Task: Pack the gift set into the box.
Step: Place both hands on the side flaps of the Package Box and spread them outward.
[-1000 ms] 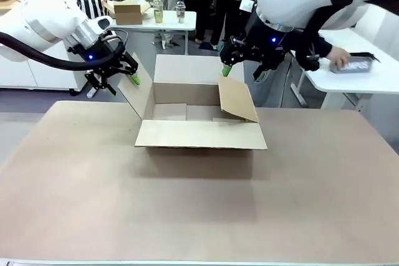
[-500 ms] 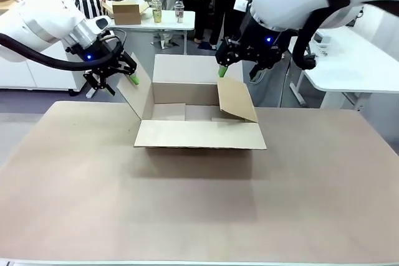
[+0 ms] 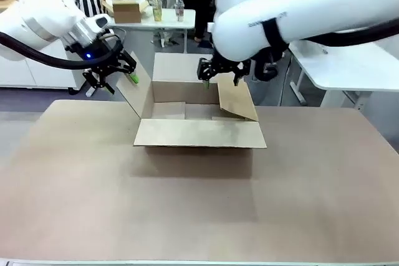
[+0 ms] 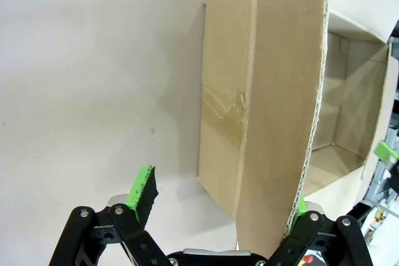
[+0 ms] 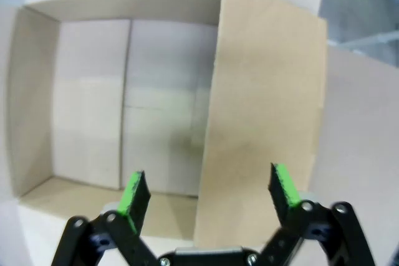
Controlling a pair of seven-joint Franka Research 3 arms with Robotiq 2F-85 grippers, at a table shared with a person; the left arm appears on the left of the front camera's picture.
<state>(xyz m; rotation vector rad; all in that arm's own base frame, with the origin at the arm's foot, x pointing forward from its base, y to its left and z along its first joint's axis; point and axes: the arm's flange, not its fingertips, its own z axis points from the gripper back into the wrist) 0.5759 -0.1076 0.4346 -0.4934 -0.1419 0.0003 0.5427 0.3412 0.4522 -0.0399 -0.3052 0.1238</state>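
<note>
Since a second ago the right gripper has moved down and a little to the left, still over the inward-leaning right flap. The left gripper has hardly shifted beside the raised left flap.

Both pairs of jaws stand open. In the left wrist view the flap's edge lies between the fingers, close to one pad, but not clamped. The box sits at the middle of the desk's back edge, with its front flap folded out.

I judge the step to be spreading the flaps, so that the carton is ready for packing. Next, the right jaws should probably lower onto the right flap's top edge and bend it outward.

Part of the box floor is covered by that flap. What shows looks bare. Whether the left pad touches the cardboard I cannot tell.
</note>
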